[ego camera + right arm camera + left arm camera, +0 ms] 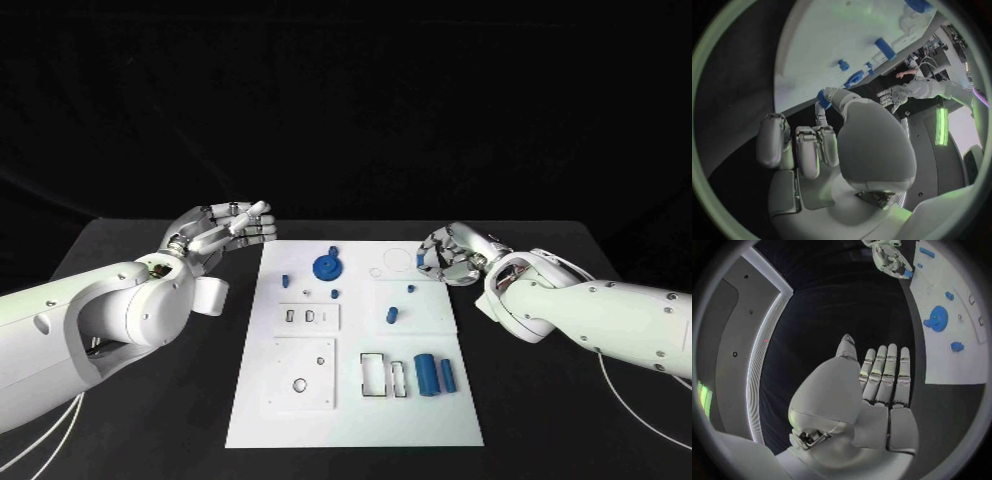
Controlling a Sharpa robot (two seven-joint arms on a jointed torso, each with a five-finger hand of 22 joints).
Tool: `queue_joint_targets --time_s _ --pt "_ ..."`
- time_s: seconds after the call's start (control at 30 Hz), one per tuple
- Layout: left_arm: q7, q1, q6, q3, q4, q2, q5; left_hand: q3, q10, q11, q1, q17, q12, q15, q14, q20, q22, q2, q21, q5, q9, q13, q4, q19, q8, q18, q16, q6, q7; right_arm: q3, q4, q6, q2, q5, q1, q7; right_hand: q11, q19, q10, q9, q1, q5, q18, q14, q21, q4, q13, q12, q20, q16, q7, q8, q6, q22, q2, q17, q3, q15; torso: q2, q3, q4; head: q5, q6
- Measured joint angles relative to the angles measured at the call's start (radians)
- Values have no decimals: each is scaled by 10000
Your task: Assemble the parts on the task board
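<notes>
Right hand [450, 254] at the task board [355, 425] far right edge pinches a small blue part [824, 96]. Left hand [227, 229] off its far left corner, fingers extended, holding nothing.

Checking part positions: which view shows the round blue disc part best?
The head view: the blue disc lies unobstructed on the task board. The left wrist view shows it sideways, bent; the right wrist view, a partly hidden sliver.

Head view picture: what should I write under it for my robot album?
Two white robot arms flank a white task board of blue parts; the right hand pinches a small blue part, the left hand is open.
</notes>
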Motion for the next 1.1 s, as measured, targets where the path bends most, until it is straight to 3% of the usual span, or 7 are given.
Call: queue_joint_targets --time_s 0.3,0.5,0.73,0.93,1.1 --pt "-15 -1 0 -5 -117 56 -2 0 0 0 0 -1 0 0 0 0 1 0 0 0 0 0 0 0 0 0 0 0 0 16 961 -171 366 126 190 -497 0 21 0 -1 -53 -3 0 -15 36 0 -1 0 -21 0 -1 2 0 -1 54 0 0 -56 -79 -34 -12 84 -69" --pt "-27 -1 0 -10 -203 113 -4 -55 0 0 0 -2 0 0 0 0 -2 0 0 0 0 0 -3 0 0 0 -39 0 0 18 1402 -153 962 150 219 -858 0 34 0 -2 -52 -6 0 0 36 -3 -1 0 -34 0 -2 2 -2 -1 54 0 2 -71 -140 -66 -1 256 -170" --pt "-50 -1 1 -15 -271 179 -5 -71 0 0 0 -2 0 0 0 0 -7 -1 0 0 0 -1 12 0 0 0 -39 0 0 8 1492 37 1869 205 174 -1305 1 34 0 -3 -82 -9 -1 0 36 -29 -2 0 -34 0 -3 2 -3 -2 83 0 26 -71 -197 -121 12 403 -245" --pt "-71 -1 2 -15 -284 239 -6 -71 0 0 -40 7 -46 0 0 0 -7 40 0 0 0 -1 13 0 0 0 -39 0 0 -20 1412 320 2492 18 27 -1653 1 34 -1 -4 -103 -29 0 0 36 -43 -2 -1 -34 0 -8 2 -7 -3 104 0 40 -71 -219 -164 16 450 -268" --pt "-98 -1 2 -16 -285 245 -6 -71 0 0 -40 6 -46 0 0 0 -6 40 0 0 0 7 12 0 0 0 -39 0 0 -55 1184 560 2956 -392 -113 -1969 1 34 0 -4 -103 -48 0 0 36 -58 -3 0 -34 0 -21 2 -20 -4 104 0 53 -70 -221 -165 14 514 -276"
